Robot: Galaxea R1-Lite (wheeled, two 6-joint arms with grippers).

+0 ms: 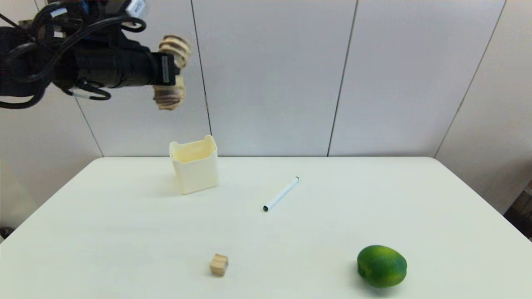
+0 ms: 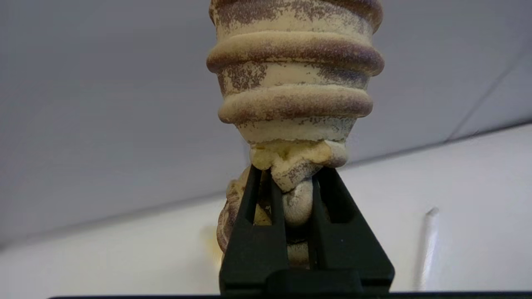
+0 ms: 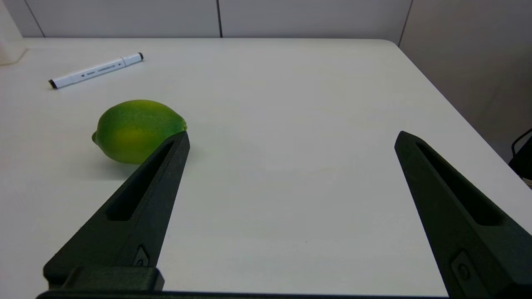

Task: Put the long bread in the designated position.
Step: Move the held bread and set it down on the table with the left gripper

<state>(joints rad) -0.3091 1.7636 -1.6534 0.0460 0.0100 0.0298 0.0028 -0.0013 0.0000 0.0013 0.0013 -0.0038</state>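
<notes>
Both jaws pinch long bread (image 2: 293, 83) midway.

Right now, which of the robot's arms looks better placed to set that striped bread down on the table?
The left. Its left gripper is shut on the long bread, held high above the cream cup. The right gripper is open, empty, low beside the green lime.

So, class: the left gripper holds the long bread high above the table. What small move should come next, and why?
Probably lower it. The left gripper is shut on the long bread, pinching its middle well above the cream cup. Bare white tabletop lies in front of the cup, so easing down toward that patch, clear of the cup, seems sensible. The right gripper waits open near the lime.
</notes>
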